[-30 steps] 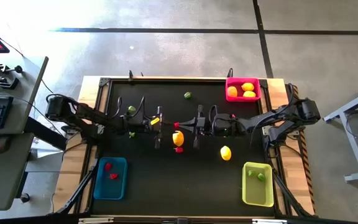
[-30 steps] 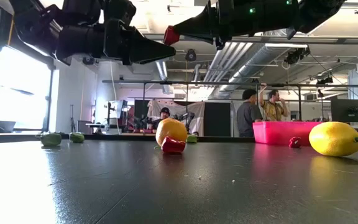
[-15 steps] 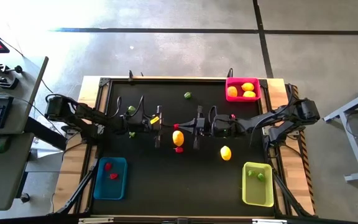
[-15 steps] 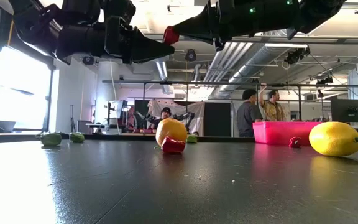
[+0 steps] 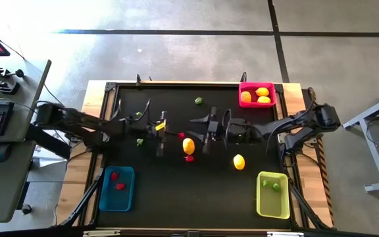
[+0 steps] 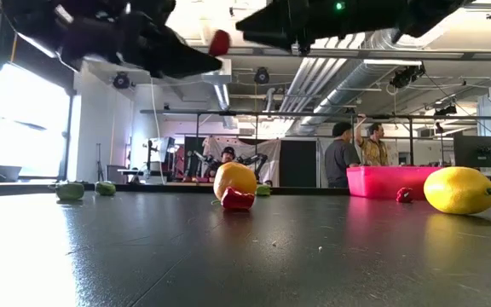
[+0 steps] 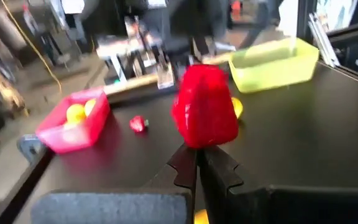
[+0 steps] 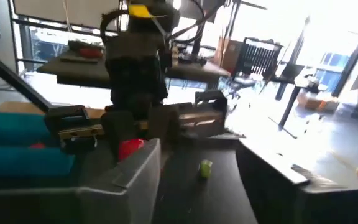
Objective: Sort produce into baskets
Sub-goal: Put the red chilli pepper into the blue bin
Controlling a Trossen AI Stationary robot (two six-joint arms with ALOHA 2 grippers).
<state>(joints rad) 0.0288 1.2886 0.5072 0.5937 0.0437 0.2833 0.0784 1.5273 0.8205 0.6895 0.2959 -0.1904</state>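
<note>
Item: red pepper piece (image 7: 205, 115), held aloft mid-counter, clenched in left gripper (image 5: 171, 135) jaws. Right gripper (image 5: 197, 122) jaws released. You carry it level to blue basket (image 5: 116, 188), near left.

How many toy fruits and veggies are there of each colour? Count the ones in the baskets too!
Yellow or orange pieces: 5
Red pieces: 5
Green pieces: 5
Total: 15
</note>
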